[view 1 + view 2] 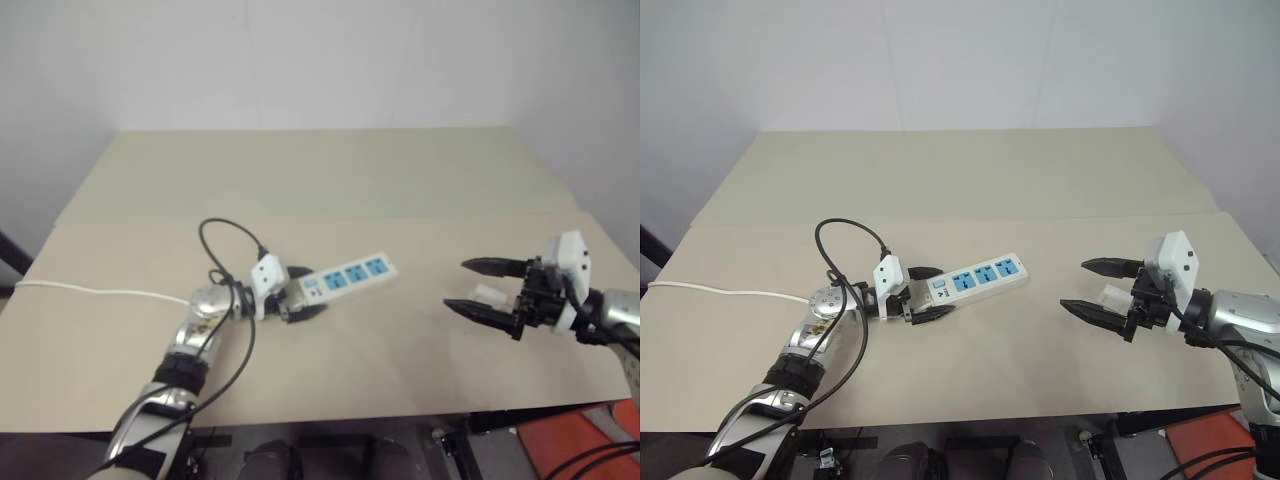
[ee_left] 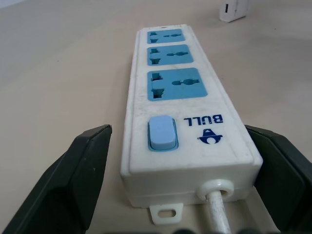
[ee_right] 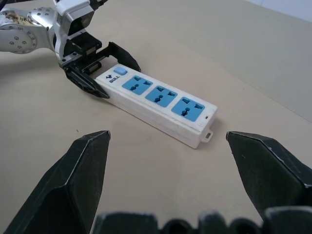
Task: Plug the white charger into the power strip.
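From the left eye view, the power strip (image 1: 345,277) lies slanted on the tan table (image 1: 320,180), and the left gripper (image 1: 298,292) has its two black fingers either side of the switch end, where the cord (image 1: 100,293) leaves: a sensible place to steady the bar so it won't skid when a plug is pushed in. Over on the right, the right gripper (image 1: 482,288) hangs above the table with fingers spread wide and nothing pinched; the white charger (image 1: 489,294) sits on the table between them, well apart from the strip. The right eye view tells the same story, the charger (image 1: 1112,295) peeking out between those parted fingers. Now the left wrist view: the strip (image 2: 185,122) runs away from the camera, blue switch (image 2: 162,132) nearest, three blue sockets beyond, and the black fingers (image 2: 63,190) stand out to both sides with a sliver of table showing inside the left one only, so they bracket the strip without clamping it, as far as I can judge. The charger (image 2: 233,9) is a small white block far past the strip's other end. The right wrist view looks between its own spread fingers (image 3: 63,185) at the strip (image 3: 161,105), the left gripper (image 3: 97,66) straddling its switch end.
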Controlling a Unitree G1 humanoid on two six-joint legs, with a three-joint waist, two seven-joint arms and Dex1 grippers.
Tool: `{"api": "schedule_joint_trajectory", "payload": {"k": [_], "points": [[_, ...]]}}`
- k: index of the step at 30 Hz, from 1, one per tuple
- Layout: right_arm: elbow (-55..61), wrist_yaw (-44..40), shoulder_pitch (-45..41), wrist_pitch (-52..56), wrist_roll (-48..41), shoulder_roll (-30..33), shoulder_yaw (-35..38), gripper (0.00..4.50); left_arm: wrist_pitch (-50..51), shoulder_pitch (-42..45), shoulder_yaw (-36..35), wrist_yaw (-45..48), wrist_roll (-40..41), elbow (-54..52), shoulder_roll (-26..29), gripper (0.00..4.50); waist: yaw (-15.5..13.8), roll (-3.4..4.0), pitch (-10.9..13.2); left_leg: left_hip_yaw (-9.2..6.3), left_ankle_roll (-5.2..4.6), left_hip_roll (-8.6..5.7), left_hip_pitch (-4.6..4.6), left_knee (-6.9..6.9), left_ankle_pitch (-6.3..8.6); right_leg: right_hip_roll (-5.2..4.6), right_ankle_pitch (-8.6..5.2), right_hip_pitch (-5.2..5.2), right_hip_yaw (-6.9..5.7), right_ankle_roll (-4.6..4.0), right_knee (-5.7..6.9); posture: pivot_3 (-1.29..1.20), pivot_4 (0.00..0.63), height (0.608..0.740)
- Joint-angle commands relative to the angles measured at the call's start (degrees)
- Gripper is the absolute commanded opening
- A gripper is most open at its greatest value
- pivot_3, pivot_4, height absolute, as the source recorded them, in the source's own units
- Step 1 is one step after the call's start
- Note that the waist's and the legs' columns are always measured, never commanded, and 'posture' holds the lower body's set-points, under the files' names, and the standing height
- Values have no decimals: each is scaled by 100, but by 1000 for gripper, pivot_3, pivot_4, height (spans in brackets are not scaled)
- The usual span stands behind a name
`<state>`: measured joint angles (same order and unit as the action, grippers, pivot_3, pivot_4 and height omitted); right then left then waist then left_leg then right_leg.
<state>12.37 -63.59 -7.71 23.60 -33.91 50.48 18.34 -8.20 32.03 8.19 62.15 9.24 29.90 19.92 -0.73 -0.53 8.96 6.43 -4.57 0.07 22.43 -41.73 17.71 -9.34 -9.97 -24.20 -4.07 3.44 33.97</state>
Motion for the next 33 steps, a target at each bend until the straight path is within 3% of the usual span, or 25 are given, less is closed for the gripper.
{"api": "schedule_joint_trajectory", "payload": {"k": [1,2,3,25,33], "points": [[30,-35,-103,-153,0,10,30,4500,92,-119,105,219,-19,143,23,3603,-1,0,0,0,0,0,0,0,0,0,0,0,0,0,0,0,150,740],[23,-46,-107,-155,2,16,25,4500,107,-123,103,269,-7,152,25,3293,-1,0,-1,0,0,0,-2,0,0,0,0,1,0,0,0,0,150,740],[14,-54,-115,-151,-2,20,24,4500,121,-126,100,309,2,158,26,3264,0,0,-1,0,0,0,-4,0,0,0,0,3,0,0,0,0,150,740],[-1000,-121,-463,-329,310,487,267,4500,359,-20,385,1446,225,-431,33,3265,-13,0,-2,0,-5,-3,1,-1,3,-6,0,1,-1,1,-3,0,150,740],[-1499,153,-909,118,955,1025,-195,4500,347,-254,509,1344,110,-729,57,3265,3,1,-3,1,-7,-5,2,-1,4,-13,0,-2,-1,1,-2,0,150,740]]}}
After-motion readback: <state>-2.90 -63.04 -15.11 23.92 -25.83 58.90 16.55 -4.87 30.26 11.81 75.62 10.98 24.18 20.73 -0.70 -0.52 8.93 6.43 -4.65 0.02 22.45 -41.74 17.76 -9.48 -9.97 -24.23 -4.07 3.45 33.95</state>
